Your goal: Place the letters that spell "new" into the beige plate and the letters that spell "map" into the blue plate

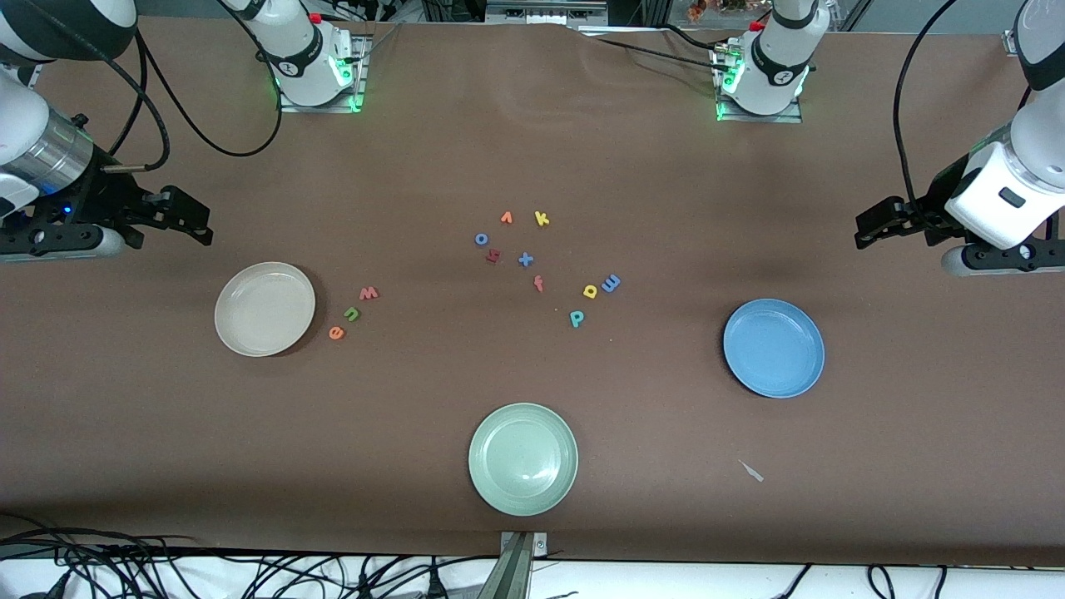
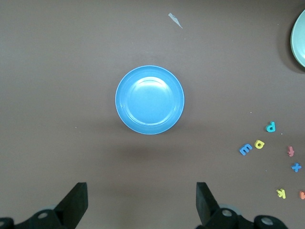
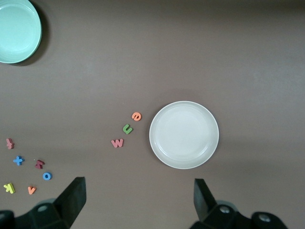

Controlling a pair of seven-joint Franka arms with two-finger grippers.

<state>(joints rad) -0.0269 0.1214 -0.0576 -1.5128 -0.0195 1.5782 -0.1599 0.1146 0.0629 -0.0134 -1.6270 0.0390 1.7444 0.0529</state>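
We start at the right arm's end of the table, where our right gripper [image 1: 179,218] hangs in the air with its fingers spread wide and nothing between them, waiting above the bare brown tabletop [image 1: 532,150]. The round, shallow cream-beige plate [image 1: 265,309] lies flat and holds nothing. Just beside it, toward the middle of the table, we see three tiny foam letters in a short curved row: the pink-red w [image 1: 369,293], the green n [image 1: 352,314] and the orange e [image 1: 336,333], all on the cloth and none touching the plate. At mid-table sits a loose scatter of other small foam letters [image 1: 512,241]. Nearer the left arm's end of that scatter we find the yellow a [image 1: 590,291] just beside the blue m [image 1: 611,283], with the teal p [image 1: 576,318] nearer the front camera. A round pale green plate [image 1: 522,458] sits closest to that camera. The round, plain sky-blue plate [image 1: 774,348] lies bare, well apart from its letters. Our left gripper [image 1: 882,225] waits aloft over the tabletop, fingers likewise apart and holding nothing.
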